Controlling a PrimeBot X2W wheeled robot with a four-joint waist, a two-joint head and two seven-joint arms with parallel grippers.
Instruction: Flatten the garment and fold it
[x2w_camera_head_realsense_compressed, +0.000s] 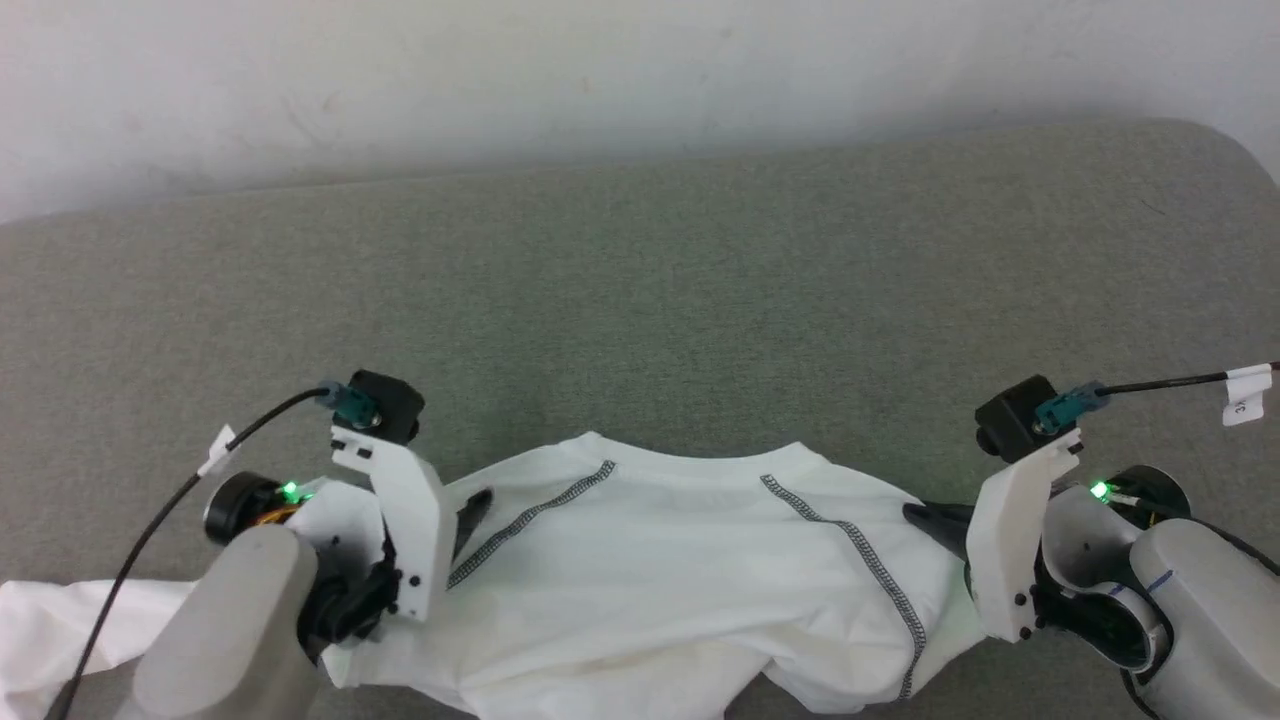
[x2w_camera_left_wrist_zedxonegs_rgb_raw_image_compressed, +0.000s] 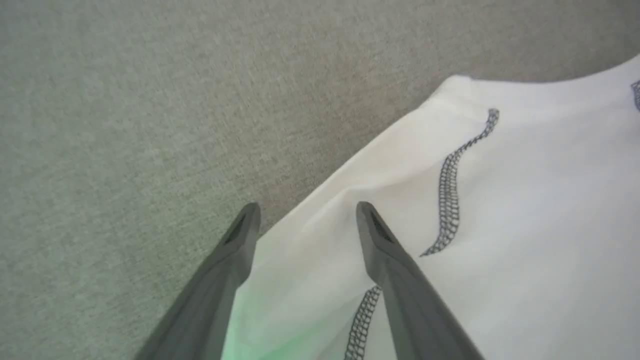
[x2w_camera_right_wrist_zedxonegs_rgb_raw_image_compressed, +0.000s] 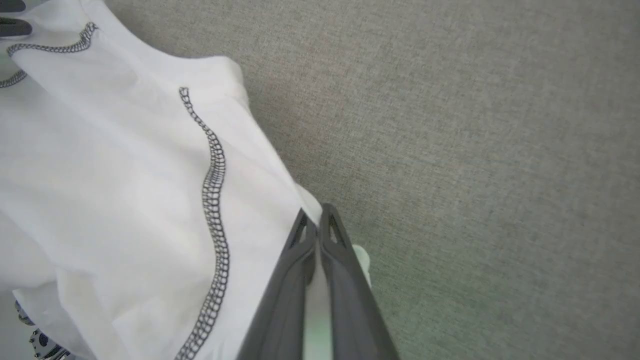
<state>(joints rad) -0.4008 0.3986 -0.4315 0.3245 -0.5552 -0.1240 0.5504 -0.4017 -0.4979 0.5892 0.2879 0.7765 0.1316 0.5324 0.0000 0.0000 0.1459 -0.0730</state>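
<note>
Two long dark fingers of the right gripper (x2w_camera_right_wrist_zedxonegs_rgb_raw_image_compressed: 315, 212) were clenched together on the edge of one white thin-fabric shirt (x2w_camera_head_realsense_compressed: 680, 560), at its right shoulder. The left gripper (x2w_camera_left_wrist_zedxonegs_rgb_raw_image_compressed: 307, 207) stood released with its fingers spread. One finger was over the fabric at the left shoulder edge and the other over the bare surface just beside it. The shirt lay between the two grippers, near the robot, its collar pointing away toward the wall and its long axis running left to right. One sleeve (x2w_camera_head_realsense_compressed: 60, 620) trailed off to the left. Two dark grey zigzag seams (x2w_camera_head_realsense_compressed: 530, 517) slanted outward from the collar. Beneath lay one grey-green cloth-covered counter (x2w_camera_head_realsense_compressed: 640, 300) with a rounded far corner, backed by a plain white wall (x2w_camera_head_realsense_compressed: 600, 80).
</note>
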